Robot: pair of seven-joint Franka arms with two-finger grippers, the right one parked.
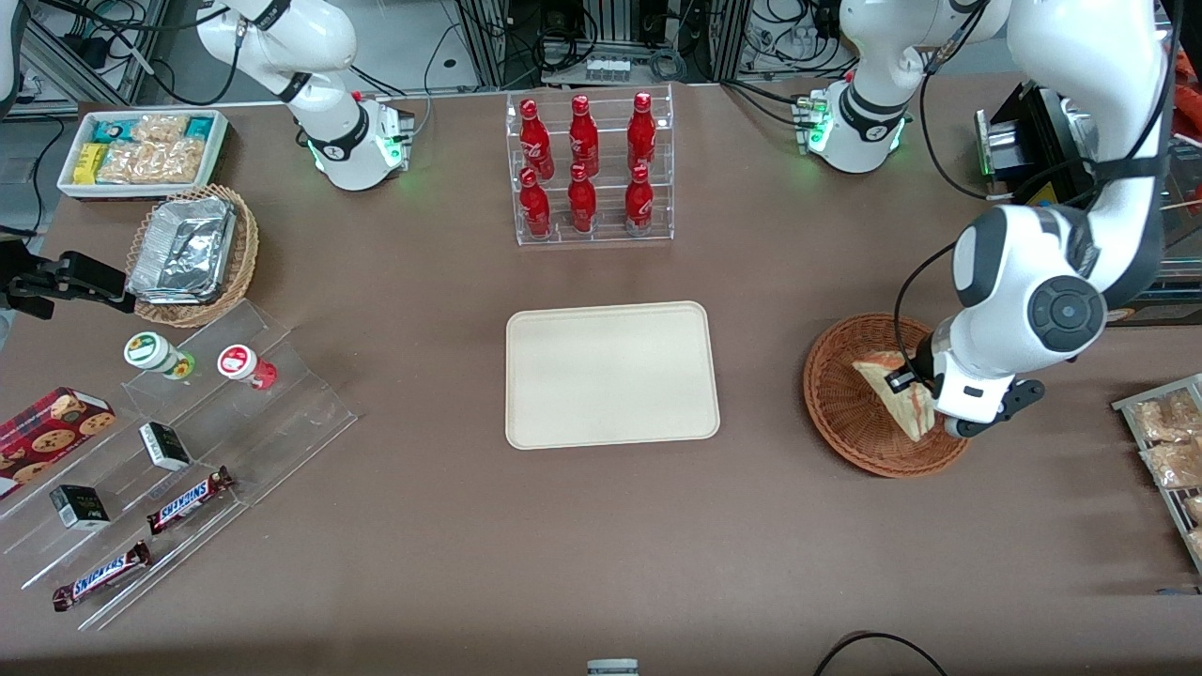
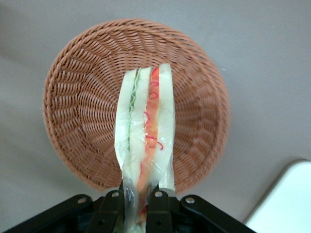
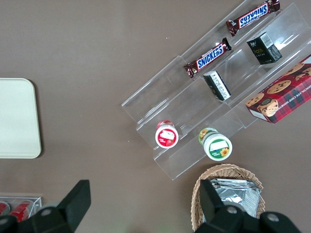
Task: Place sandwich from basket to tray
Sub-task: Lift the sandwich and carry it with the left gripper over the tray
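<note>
My left gripper is shut on one end of the sandwich, a wrapped wedge of pale bread with orange-red and green filling. It holds the sandwich over the reddish-brown wicker basket. In the left wrist view the sandwich hangs from the gripper above the bare bowl of the basket. The cream tray lies flat at the table's middle, beside the basket toward the parked arm's end, with nothing on it. A corner of the tray also shows in the left wrist view.
A clear rack of red bottles stands farther from the front camera than the tray. A rack of snack packets sits at the working arm's end. Clear stepped shelves with snacks and a tan basket of foil containers lie toward the parked arm's end.
</note>
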